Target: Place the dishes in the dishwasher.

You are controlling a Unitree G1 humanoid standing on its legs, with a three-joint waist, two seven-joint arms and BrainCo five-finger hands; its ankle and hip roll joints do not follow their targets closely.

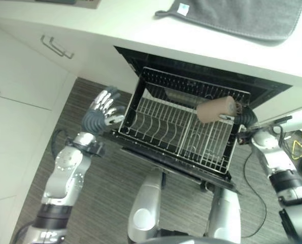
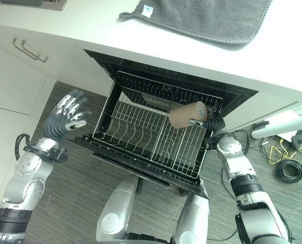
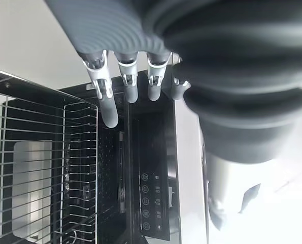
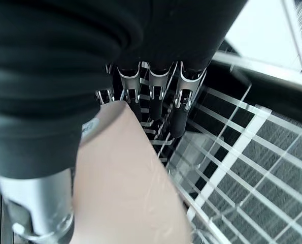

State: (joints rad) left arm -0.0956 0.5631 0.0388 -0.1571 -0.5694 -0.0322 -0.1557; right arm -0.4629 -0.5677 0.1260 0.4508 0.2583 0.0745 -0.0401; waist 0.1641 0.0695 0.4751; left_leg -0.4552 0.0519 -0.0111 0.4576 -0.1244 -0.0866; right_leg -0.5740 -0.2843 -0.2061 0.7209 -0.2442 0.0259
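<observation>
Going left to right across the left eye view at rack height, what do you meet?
Left hand, open beside the rack → dish rack pulled out of the dishwasher → tan cup held on its side over the rack → right hand gripping it.

Grey towel (image 1: 242, 18) on counter (image 1: 130, 25) (white) — cabinet handle (image 1: 56, 47).

The cup (image 1: 215, 109) in the right robot hand (image 1: 240, 115) was light brown. Below that robot hand, the rack (image 1: 166, 127) was shiny silver wire inside a black dishwasher (image 1: 272, 87). Beyond it, a dark grey towel (image 1: 242, 18) lay on the white desk (image 1: 115, 23). The floor (image 1: 105, 173) had grey stripes.
</observation>
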